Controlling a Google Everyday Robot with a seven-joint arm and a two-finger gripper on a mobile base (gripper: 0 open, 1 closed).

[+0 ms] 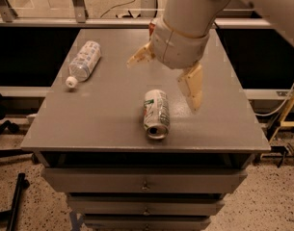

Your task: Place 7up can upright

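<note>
Camera view looks down at a grey counter [108, 121] with a stack of drawers [88, 179] under its front edge.

Far left on the counter, a clear plastic water bottle [85, 60] lies on its side. Its white cap [71, 82] points toward the front left corner and its base points toward the back.

Near the middle, close to the front edge, the 7up can [156, 112] also lies on its side, not upright. Its whitish body with green print runs front to back, and its silver top with the dark opening faces the front edge. It is well apart from the bottle, and nothing touches it.

Above and just right of the can hangs the robot's thick white arm [185, 28], which comes in from the upper right. At its end, the tool [163, 85] is spread wide and grips nothing. Of its 2 cream fingers, 1 finger [140, 56] sticks out to the left, above the counter behind the can. The other finger [193, 86] points down and forward, to the right of the can and clear of it. Whether that fingertip touches the counter cannot be told.

Right of the counter, a yellow frame [292, 110] stands on the speckled floor [272, 201].
</note>
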